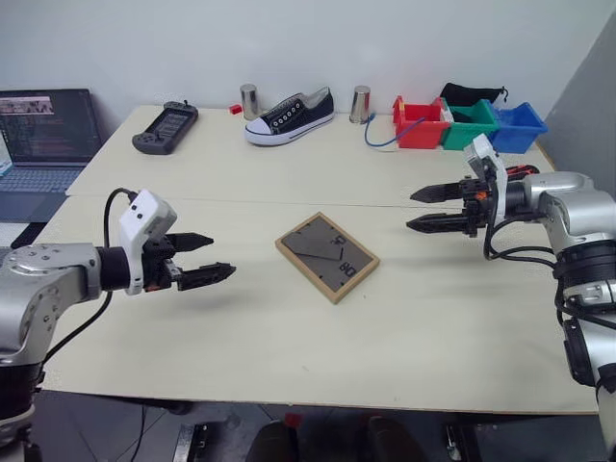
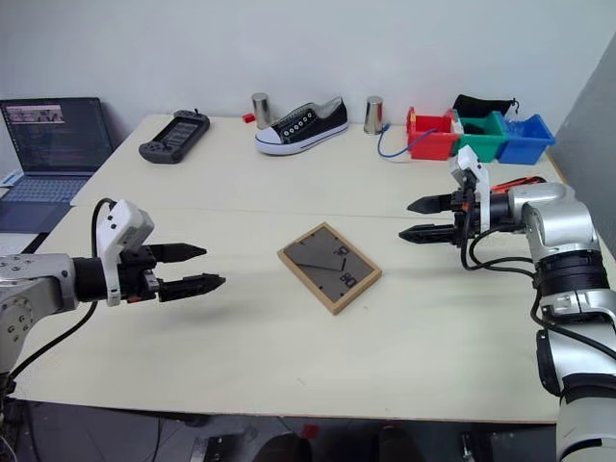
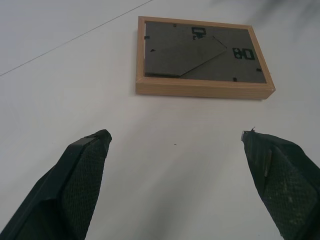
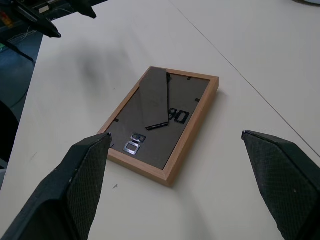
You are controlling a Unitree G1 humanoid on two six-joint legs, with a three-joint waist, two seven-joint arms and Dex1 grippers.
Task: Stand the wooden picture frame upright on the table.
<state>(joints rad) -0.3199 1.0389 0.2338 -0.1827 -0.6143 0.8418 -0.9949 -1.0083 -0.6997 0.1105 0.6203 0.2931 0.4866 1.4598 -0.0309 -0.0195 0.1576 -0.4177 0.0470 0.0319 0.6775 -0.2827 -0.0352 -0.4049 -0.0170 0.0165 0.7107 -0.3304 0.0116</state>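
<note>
Nearest us, our left gripper (image 1: 214,257) hovers left of the wooden picture frame (image 1: 326,255), fingers spread and empty. At centre, the frame lies flat on the table (image 1: 289,337), grey backing and stand flap up. Right of the frame, our right gripper (image 1: 416,209) hovers released, holding nothing.

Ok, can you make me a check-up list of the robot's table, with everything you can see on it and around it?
Surface: table, pale cream, a seam line across it.
Job's things: wooden picture frame lying flat mid-table, dark backing and stand flap up.
Clutter: sneaker, black handheld controller, two metal cups, and red, green and blue bins along the far edge.
Grippers: left gripper and right gripper open, either side of the frame, apart from it.
Cables: blue cord by the red bin.
Surroundings: laptop off the table's left; pale wall behind.
</note>
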